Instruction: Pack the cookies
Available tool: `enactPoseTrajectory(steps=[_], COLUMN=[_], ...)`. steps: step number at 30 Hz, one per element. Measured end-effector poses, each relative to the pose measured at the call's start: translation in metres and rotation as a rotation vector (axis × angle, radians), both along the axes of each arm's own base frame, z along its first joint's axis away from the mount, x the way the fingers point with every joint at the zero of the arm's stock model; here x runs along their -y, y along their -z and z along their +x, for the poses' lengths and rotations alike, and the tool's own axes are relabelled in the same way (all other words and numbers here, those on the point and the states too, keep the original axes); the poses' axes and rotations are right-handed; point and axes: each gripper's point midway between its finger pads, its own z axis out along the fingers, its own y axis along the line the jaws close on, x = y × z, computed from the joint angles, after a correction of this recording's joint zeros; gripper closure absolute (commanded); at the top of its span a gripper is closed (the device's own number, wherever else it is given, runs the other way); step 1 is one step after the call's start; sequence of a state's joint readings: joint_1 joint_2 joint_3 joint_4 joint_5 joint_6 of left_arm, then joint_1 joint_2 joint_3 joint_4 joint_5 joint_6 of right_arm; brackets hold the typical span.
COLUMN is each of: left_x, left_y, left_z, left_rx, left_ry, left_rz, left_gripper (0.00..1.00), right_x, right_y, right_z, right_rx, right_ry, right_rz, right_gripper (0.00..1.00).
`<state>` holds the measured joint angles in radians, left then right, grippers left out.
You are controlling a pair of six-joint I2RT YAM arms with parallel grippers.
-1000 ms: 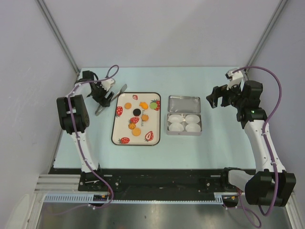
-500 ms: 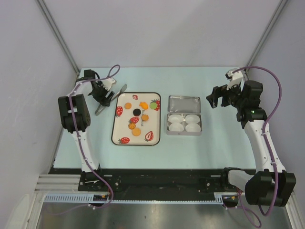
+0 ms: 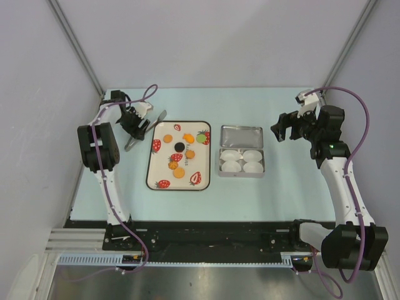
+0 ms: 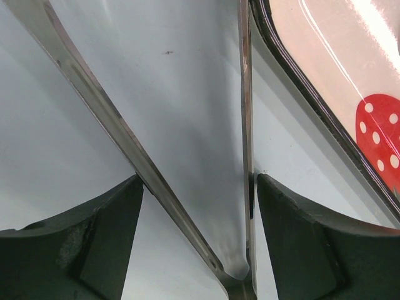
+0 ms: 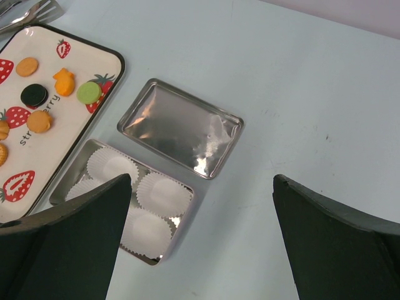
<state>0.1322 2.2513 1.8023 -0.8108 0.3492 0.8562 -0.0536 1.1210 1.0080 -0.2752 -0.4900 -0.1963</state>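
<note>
Left gripper astride silver metal tongs, upper left of top view; pads touch both arms. Right gripper wide, empty, mid-right.

A pale blue table carries four things. Metal tongs lie at the far left, their two arms spread in a V flat on the surface, just beside the left rim of a rectangular tray, cream with a dark edge and printed strawberries. To the tray's right, a little apart from it, sits a shallow open metal tin. Its lid lies flat right behind it, inner side up, along the tin's far edge.
</note>
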Motion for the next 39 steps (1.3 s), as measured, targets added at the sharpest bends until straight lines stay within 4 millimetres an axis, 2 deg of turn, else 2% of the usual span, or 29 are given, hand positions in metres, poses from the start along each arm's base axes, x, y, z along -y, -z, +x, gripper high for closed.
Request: enactPoseTrajectory(steps=[12, 27, 33, 39], left_x=[0.000, 0.010, 0.012, 0.014], left_y=[0.000, 0.001, 0.000, -0.001], left_z=[0.000, 0.002, -0.001, -0.013], left_rx=[-0.005, 0.006, 0.037, 0.025], left_ry=[0.001, -0.021, -0.039, -0.056], left_rz=[0.006, 0.010, 0.005, -0.008], left_gripper=[0.29, 0.48, 0.49, 0.48], right_x=[0.001, 0.001, 0.001, 0.001], right_y=[0.000, -0.001, -0.001, -0.001], right_z=[0.000, 0.000, 0.000, -0.001], right_rx=[0.001, 0.003, 0.002, 0.001], right_ry=[0.004, 0.004, 0.004, 0.004], right_rz=[-0.002, -0.002, -0.002, -0.002], right_gripper=[0.00, 0.00, 0.00, 0.00])
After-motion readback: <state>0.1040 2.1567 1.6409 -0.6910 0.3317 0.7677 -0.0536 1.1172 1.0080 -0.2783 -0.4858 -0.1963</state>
